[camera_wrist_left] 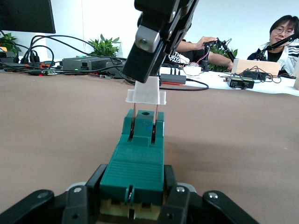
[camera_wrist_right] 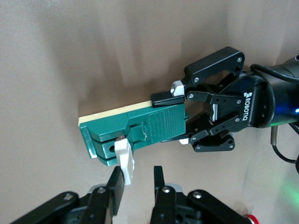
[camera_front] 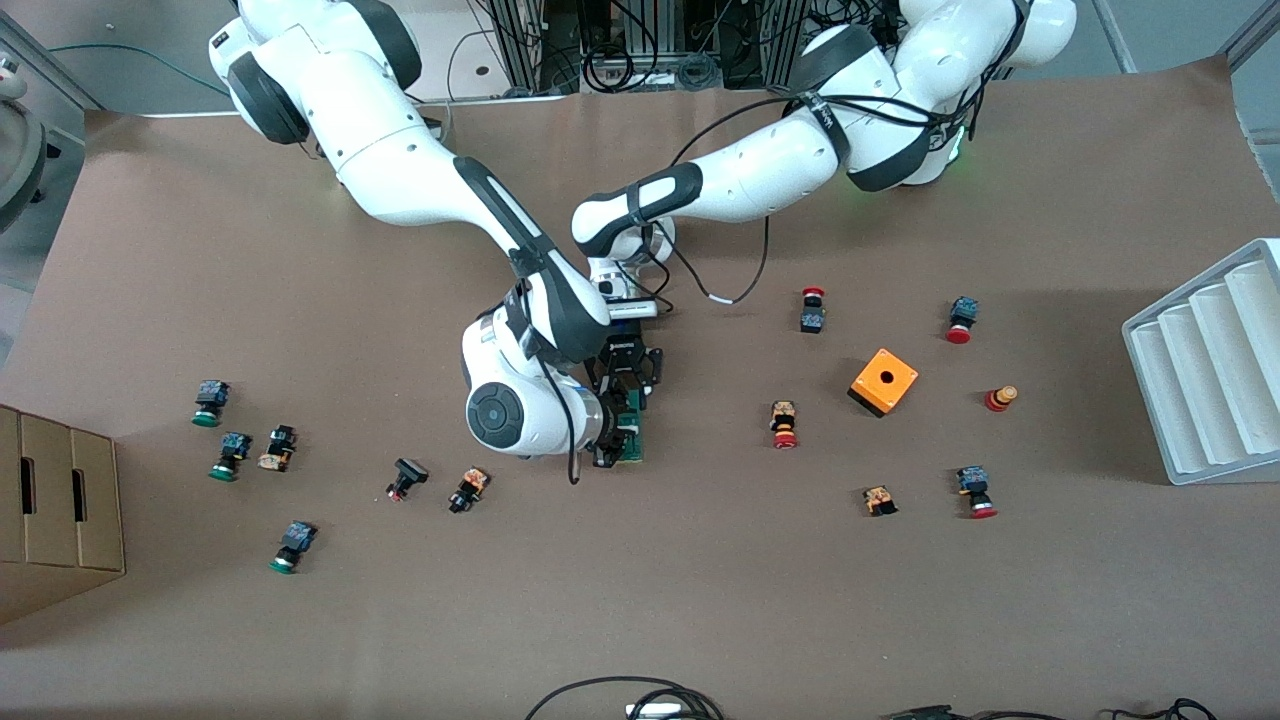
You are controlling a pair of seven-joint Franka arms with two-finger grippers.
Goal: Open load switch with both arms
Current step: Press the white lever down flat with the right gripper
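Load switch (camera_front: 631, 425) lies flat on the brown table (camera_front: 700, 600), near the middle. Its long side runs from 12 to 6 o'clock in the front view.

We start at the right arm's end. A cardboard box (camera_front: 60, 510) stands at the table edge, at about 8 o'clock from the switch. Several small buttons lie between them, three with green caps (camera_front: 210, 402).

The right gripper (camera_wrist_right: 138, 179) reaches the switch from 9 o'clock, at the end nearer to the front camera. Its fingers stand narrowly apart. One finger (camera_wrist_right: 117, 184) touches the white end piece (camera_wrist_right: 124, 157), and the other finger is apart from it. In the left wrist view this white piece stands a little out of the green body, on two thin pins.

The left gripper (camera_wrist_right: 180, 119) comes from 12 o'clock and is closed firmly on the end of the switch that is farther from the front camera.

Toward the left arm's end, at about 3 o'clock from the switch, we see an orange box (camera_front: 883, 382) with a hole on top, with red-capped buttons (camera_front: 783, 425) scattered around it. A white ribbed tray (camera_front: 1200, 370) lies at the table edge, also at 3 o'clock.
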